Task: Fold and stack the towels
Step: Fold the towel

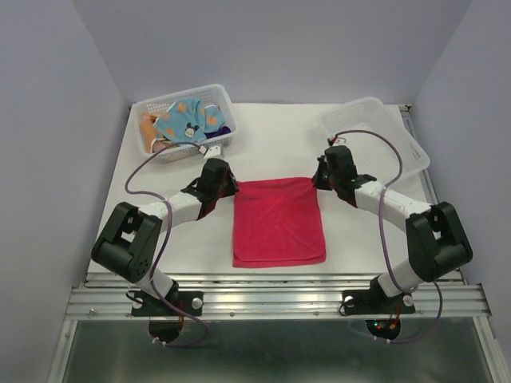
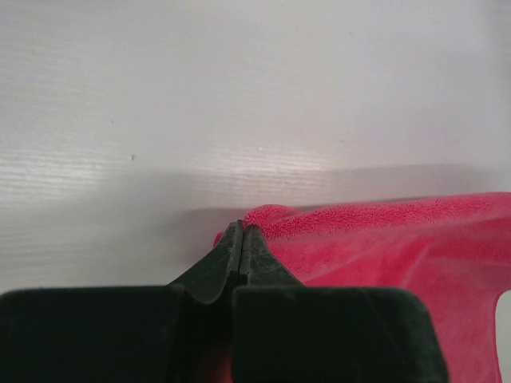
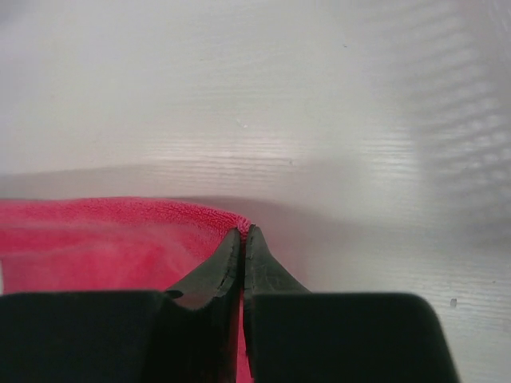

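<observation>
Left end effector (image 1: 232, 186) and right end effector (image 1: 318, 180) clamp shut on far corners of the pink-red towel (image 1: 278, 223), apparently so it folds evenly on the table (image 1: 279, 132)

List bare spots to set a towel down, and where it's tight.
Widest bare table is at the back, between the towel-filled left basket and the right basket. A narrower strip lies between the pink-red towel and the right arm. Crowded: the towel's far corners, where left gripper and right gripper are shut on it.
</observation>
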You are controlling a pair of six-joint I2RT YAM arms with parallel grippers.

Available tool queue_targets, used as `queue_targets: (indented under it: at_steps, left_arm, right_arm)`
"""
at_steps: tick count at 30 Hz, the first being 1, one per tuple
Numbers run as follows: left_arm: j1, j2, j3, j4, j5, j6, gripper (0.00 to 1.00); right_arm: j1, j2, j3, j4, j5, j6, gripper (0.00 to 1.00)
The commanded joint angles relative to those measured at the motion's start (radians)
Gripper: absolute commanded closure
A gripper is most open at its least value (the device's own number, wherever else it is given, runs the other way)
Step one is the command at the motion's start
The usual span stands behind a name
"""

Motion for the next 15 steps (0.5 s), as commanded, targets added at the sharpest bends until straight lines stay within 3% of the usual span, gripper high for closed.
queue_targets:
  at_steps: [1, 6, 15]
  left_arm:
    - [-0.038, -0.140, -0.110, 0.085, 0.028, -0.048, 1.00]
    - [-0.117, -0.324, -0.288, 0.090, -0.015, -0.120, 1.00]
    - [-0.212, -0.625, -0.545, 0.080, 0.021, -0.269, 1.00]
  right_arm:
    - [0.012, -0.164, -0.103, 0.011, -0.085, 0.047, 0.99]
    - [0.021, -0.369, -0.283, -0.023, -0.149, 0.160, 0.99]
    - [0.028, -0.675, -0.424, -0.172, -0.303, 0.245, 0.99]
